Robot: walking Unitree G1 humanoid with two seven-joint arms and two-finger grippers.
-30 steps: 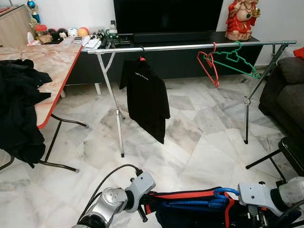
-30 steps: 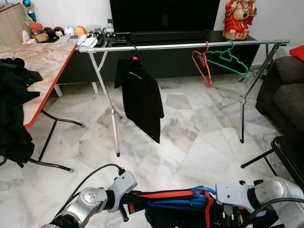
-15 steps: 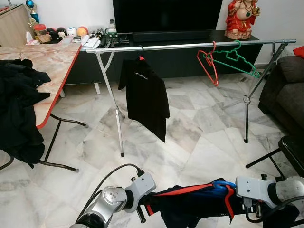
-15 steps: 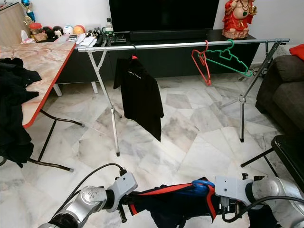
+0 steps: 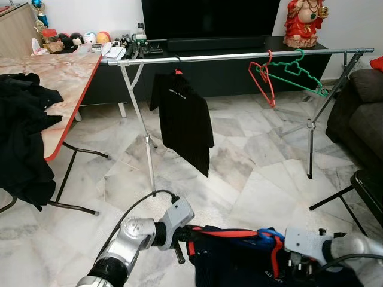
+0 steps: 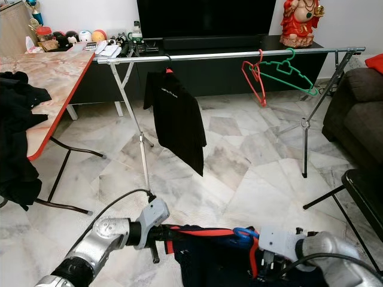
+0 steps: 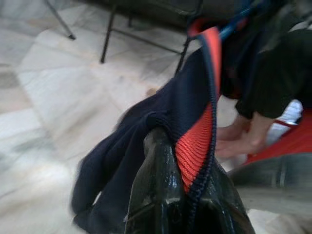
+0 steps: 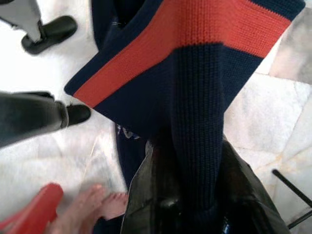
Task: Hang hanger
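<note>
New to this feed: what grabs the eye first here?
Low in front, the left hand and right hand hold a navy sweater with red trim between them, a blue hanger poking out of it. Beyond stands a metal clothes rail with a black shirt and empty red and green hangers. Dark clothes lie heaped on the marble table to the left.
</note>
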